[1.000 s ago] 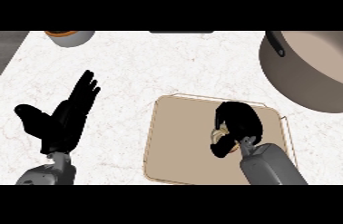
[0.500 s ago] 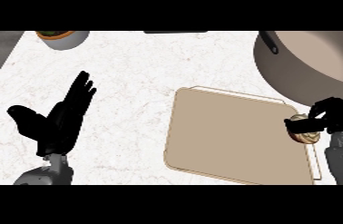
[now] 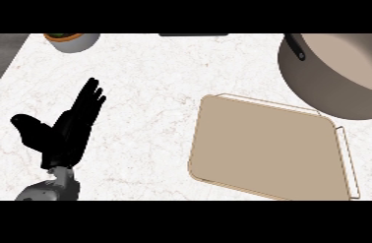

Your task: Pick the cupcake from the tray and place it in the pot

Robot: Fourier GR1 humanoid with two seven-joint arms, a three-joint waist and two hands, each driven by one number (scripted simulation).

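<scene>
White counter holds tray (image 3: 262, 148), pot (image 3: 330, 72); left hand (image 3: 65, 131) rests open, empty.

White speckled counter (image 3: 152, 79) bearing beige tray (image 3: 269, 143), grey pot (image 3: 334, 75), small planter (image 3: 71, 41).

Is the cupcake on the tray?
No, the tray shows only its bare beige surface, with no cupcake on it.

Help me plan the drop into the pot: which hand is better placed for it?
Probably the right, though it is out of view now. The pot sits at the far right, beyond the tray. The left hand rests open at the left, far from both. The cupcake isn't visible.
</scene>
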